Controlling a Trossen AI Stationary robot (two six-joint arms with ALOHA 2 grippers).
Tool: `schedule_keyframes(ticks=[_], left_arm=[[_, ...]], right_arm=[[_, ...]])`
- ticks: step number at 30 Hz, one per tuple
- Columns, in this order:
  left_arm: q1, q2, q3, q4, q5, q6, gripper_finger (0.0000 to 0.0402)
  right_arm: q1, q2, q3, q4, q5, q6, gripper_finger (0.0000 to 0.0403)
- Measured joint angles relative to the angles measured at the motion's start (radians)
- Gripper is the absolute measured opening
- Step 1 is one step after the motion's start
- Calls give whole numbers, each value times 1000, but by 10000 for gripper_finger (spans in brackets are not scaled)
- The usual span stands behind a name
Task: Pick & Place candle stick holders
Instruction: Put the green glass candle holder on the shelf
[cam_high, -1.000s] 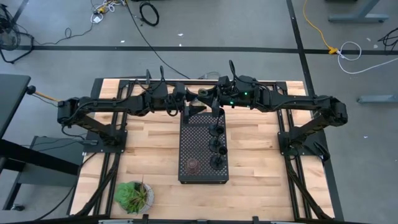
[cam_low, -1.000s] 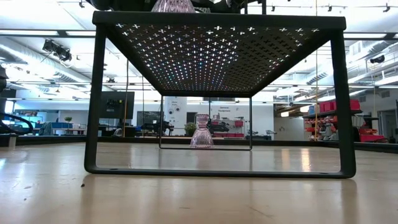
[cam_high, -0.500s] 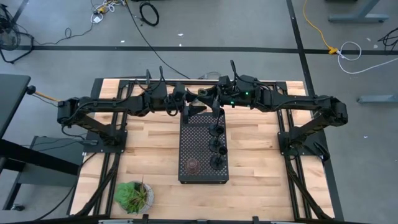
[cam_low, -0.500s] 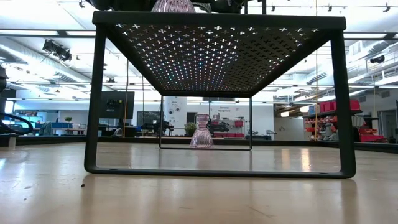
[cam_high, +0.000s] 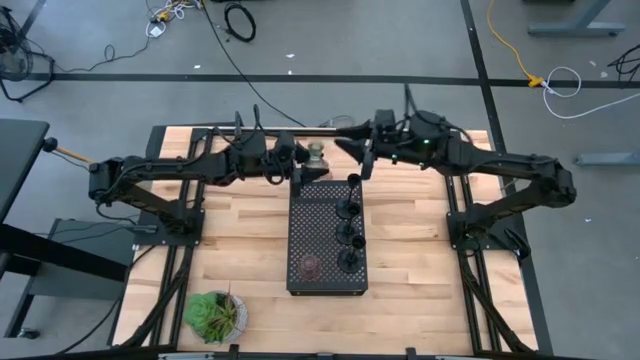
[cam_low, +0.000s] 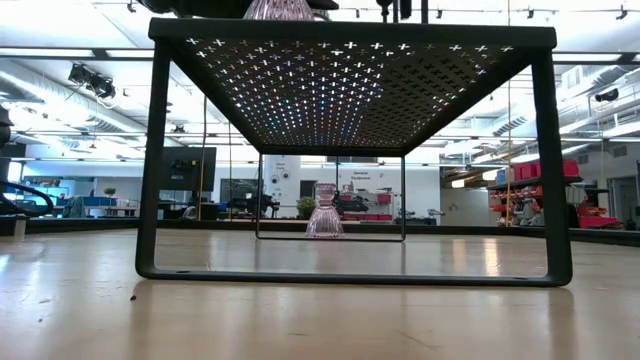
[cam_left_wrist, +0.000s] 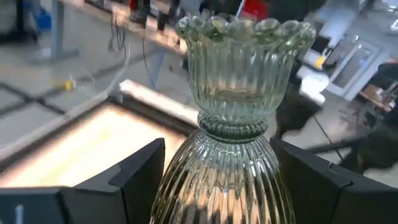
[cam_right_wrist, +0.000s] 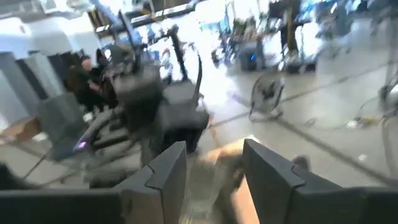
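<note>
Pinkish ribbed glass holder (cam_high: 312, 265) and three slim black stemmed holders (cam_high: 349, 236) stand on the perforated black tray (cam_high: 306, 232) at bench centre. Near the far edge, the left gripper (cam_left_wrist: 217, 180) clamps the olive-green fluted holder (cam_left_wrist: 233, 118); the right gripper (cam_high: 352, 158) hangs open.

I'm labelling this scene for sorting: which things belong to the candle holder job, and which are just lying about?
Job:
- ribbed olive-green glass candle holder, between the left pincer's fingers
- pinkish glass candle holder on the tray
- second pinkish glass holder on the table
- three slim black stemmed holders on the tray
- right pincer, empty

Lying about:
- large black perforated rectangular tray
- leafy green plant
</note>
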Motion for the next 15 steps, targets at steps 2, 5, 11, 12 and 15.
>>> schedule_keyframes(ticks=[2,5,11,12,15], left_arm=[[-12,-4,-2,-20,8,-11,273],[-37,-8,-2,-19,5,-15,273],[-110,-7,-1,-30,-13,-37,273],[-125,-7,-1,-43,-29,-41,273],[-171,-11,-1,-103,-79,-43,273]], right_arm=[[0,-29,0,-5,32,-26,153],[0,-50,1,-40,70,-42,149],[-2,-80,0,-123,104,-44,149],[-2,-80,0,-136,103,-44,149],[-1,-81,-1,-175,104,-40,149]])
